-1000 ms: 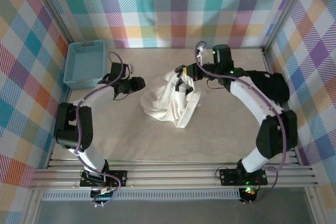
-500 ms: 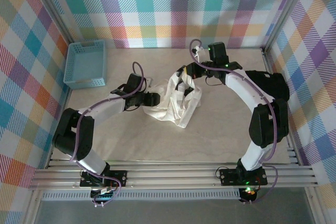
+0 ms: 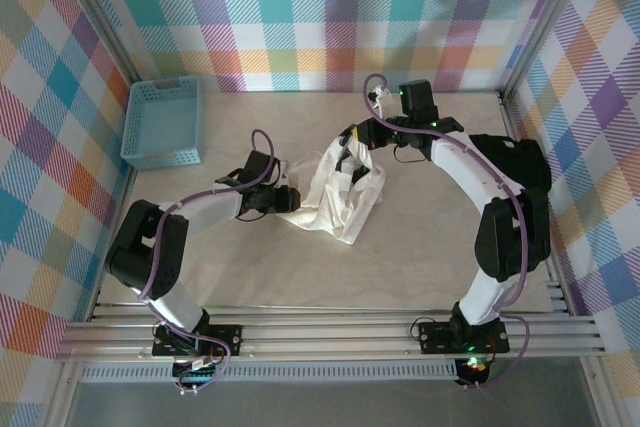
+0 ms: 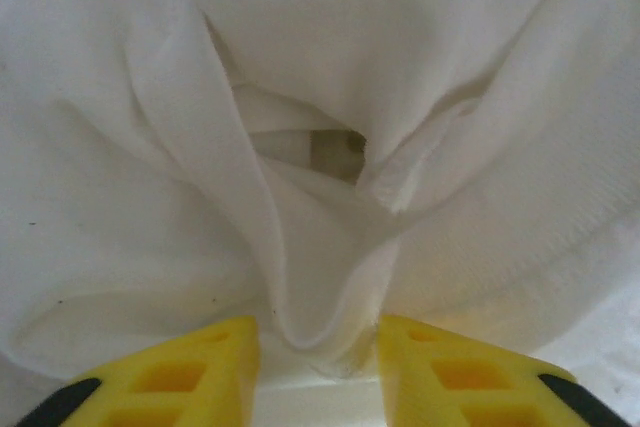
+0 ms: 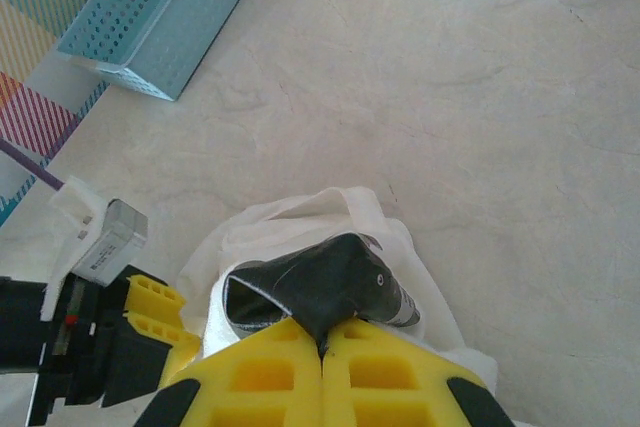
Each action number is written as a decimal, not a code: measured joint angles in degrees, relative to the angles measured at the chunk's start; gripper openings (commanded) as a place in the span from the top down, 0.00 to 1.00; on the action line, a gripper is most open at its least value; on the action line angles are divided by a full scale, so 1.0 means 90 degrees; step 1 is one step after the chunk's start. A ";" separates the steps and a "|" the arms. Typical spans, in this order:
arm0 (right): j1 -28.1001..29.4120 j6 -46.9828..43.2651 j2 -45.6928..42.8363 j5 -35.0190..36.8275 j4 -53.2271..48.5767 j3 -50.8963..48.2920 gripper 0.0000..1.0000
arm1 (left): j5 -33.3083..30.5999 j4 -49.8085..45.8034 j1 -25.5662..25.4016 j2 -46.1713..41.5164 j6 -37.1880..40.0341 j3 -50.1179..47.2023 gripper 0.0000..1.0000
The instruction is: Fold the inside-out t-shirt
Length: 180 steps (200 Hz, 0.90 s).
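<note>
Pastel checked walls (image 3: 300, 17) box in a pale marbled table (image 3: 250, 267). A blue basket (image 3: 163, 122) stands at the upper left of the overhead view, well apart from the work, and metal rails (image 3: 330, 332) run along the bottom edge.

The t-shirt (image 3: 335, 197) lies crumpled in the middle, its upper part drawn up toward my right hand (image 3: 347, 145). That hand is clenched tight on the cloth, yellow fingers pressed together and white fabric bunched around the tips. A dark glossy scrap (image 5: 320, 292) sits right at them. I cannot tell what it is, and any marking on it is too blurred to read.

My left hand (image 3: 293, 199) is at the shirt's left edge. Its fingers (image 4: 200, 372) stand apart on either side of a hanging fold, and I cannot tell whether they pinch it.
</note>
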 measured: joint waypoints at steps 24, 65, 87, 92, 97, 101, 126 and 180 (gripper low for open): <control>0.0000 0.0000 0.0000 -0.0002 0.0000 0.0000 1.00 | 0.0068 0.0000 0.0000 0.0124 0.0017 0.0182 0.83; 0.0000 -0.0051 0.0053 0.0019 -0.0056 0.0058 1.00 | 0.0126 0.0012 0.0000 -0.0073 0.0036 0.0299 0.94; 0.0002 -0.0097 0.0318 0.0109 -0.0313 0.0498 0.96 | 0.0233 0.0002 0.0000 -0.0627 0.0002 0.0282 0.98; 0.0002 -0.0107 0.0425 0.0153 -0.0396 0.0685 0.91 | 0.0270 0.0029 0.0012 -0.0838 -0.0022 0.0255 0.99; 0.0002 -0.0117 0.0578 0.0211 -0.0522 0.0950 0.86 | 0.0306 0.0092 0.0022 -0.1030 -0.0083 0.0219 1.00; 0.0005 -0.0114 0.0724 0.0267 -0.0590 0.1175 0.81 | 0.0342 0.0143 0.0022 -0.1234 -0.0138 0.0185 1.00; 0.0070 -0.0155 0.1579 0.0889 -0.1166 0.2594 0.53 | 0.0403 0.0580 0.0022 -0.2268 -0.0624 0.0007 1.00; 0.0175 0.0138 -0.0687 0.1770 -0.1093 -0.0721 0.30 | 0.0321 0.0964 0.0022 -0.2827 -0.1486 -0.0017 1.00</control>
